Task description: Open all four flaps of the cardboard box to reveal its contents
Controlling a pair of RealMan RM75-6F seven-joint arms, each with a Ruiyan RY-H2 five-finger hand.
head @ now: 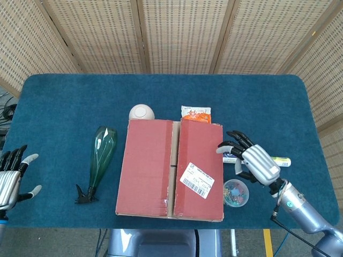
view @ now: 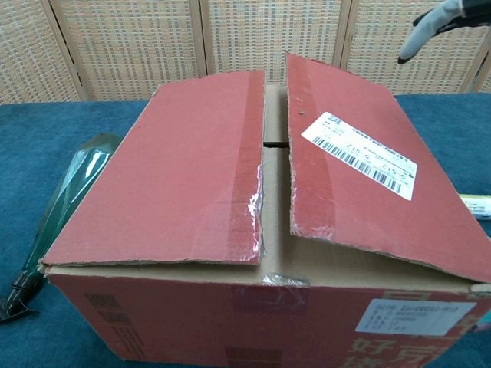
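A red-brown cardboard box stands at the table's front middle, its two top flaps down with a narrow gap between them. The right flap carries a white shipping label and sits slightly raised. My right hand hovers just right of the box, fingers spread toward the right flap's edge, holding nothing; one fingertip shows at the chest view's top right. My left hand stays at the table's left edge, fingers apart and empty.
A green glass bottle lies left of the box. A white bowl and a snack packet sit behind it. A white tube and a tub of coloured clips lie right of the box, under my right hand.
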